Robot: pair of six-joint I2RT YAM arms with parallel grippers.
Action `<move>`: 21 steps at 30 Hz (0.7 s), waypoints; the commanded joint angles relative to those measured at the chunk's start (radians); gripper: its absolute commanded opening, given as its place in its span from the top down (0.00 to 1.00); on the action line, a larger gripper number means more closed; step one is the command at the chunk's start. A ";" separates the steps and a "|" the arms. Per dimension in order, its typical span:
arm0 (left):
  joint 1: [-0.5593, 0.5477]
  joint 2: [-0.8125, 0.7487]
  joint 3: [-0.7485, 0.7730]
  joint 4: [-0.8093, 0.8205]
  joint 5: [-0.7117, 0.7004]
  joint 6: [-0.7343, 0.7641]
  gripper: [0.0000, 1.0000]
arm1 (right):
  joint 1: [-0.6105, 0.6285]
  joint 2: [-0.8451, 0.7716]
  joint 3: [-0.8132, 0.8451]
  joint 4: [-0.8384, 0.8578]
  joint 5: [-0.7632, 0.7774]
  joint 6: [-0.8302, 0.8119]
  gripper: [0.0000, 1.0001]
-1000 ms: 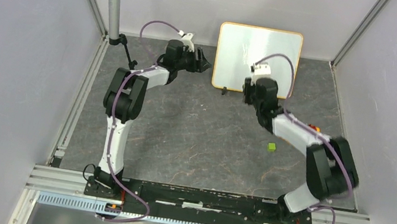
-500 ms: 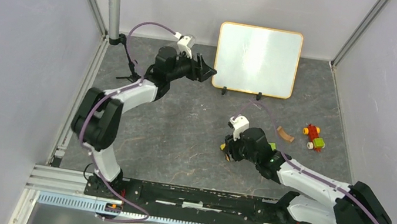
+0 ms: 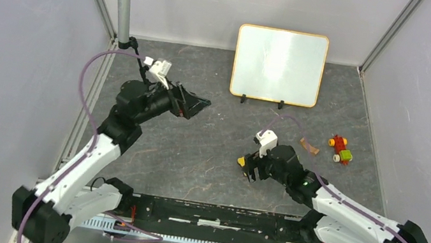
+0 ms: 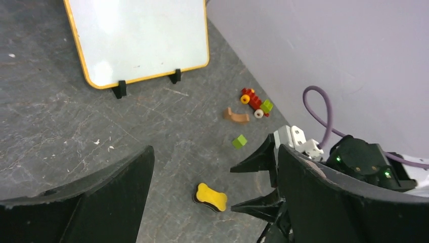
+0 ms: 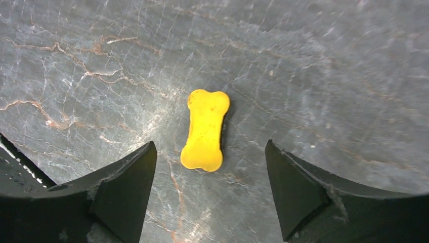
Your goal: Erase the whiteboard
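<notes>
The whiteboard (image 3: 279, 65) stands upright on two black feet at the back of the table, its orange-framed face (image 4: 139, 38) white with no writing that I can see. A yellow bone-shaped eraser (image 3: 241, 161) lies flat on the grey table (image 5: 205, 129), free of any finger. My right gripper (image 3: 249, 167) hangs open just to the right of it, jaws wide on either side of its near end (image 5: 209, 144). The left wrist view shows the same eraser (image 4: 211, 197) and the right gripper (image 4: 231, 188). My left gripper (image 3: 196, 107) is open and empty, left of centre, well away from the board (image 4: 215, 148).
A red, yellow and green toy (image 3: 339, 149) and a brown curved piece (image 3: 309, 146) lie right of centre; a green cube (image 4: 240, 141) sits near them. A grey microphone on a stand (image 3: 124, 1) rises at the back left corner. Walls close in on both sides.
My right arm came away from the whiteboard to the front middle, opened and left the eraser on the table. My left arm drew back from the board's left edge and opened wider.
</notes>
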 commanded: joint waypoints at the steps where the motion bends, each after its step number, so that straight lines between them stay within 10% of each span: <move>1: -0.005 -0.189 0.023 -0.275 -0.072 0.040 0.02 | 0.004 -0.099 0.109 -0.132 0.113 -0.050 0.11; 10: -0.004 -0.415 0.236 -0.535 -0.160 0.144 0.00 | 0.005 -0.311 0.365 -0.341 0.361 -0.123 0.02; 21: -0.004 -0.657 0.258 -0.457 -0.288 0.166 0.00 | 0.005 -0.543 0.513 -0.360 0.477 -0.143 0.02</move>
